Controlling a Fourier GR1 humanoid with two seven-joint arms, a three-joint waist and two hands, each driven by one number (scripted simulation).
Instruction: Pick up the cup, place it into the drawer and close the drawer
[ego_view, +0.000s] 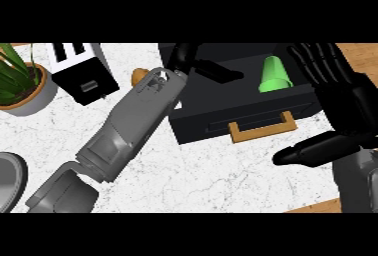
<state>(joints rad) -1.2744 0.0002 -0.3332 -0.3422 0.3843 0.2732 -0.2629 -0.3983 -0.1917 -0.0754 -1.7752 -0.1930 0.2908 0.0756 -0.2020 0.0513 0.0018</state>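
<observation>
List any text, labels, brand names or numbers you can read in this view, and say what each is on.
None: no readable text anywhere in the head view.
Toaster: white slots and a small grey lever on its front, no lettering.
Green cup: plain.
Black drawer and its tan handle: unmarked.
Potted plant: no label.

The grey left forearm slants toward one o'clock, its black left hand (193, 60) relaxed; the black right hand (341, 100) stands open, fingers (314, 57) toward twelve.

Cup (275, 75) in open drawer (244, 112); toaster (81, 70) left of drawer; plant pot (26, 87) far left.
</observation>
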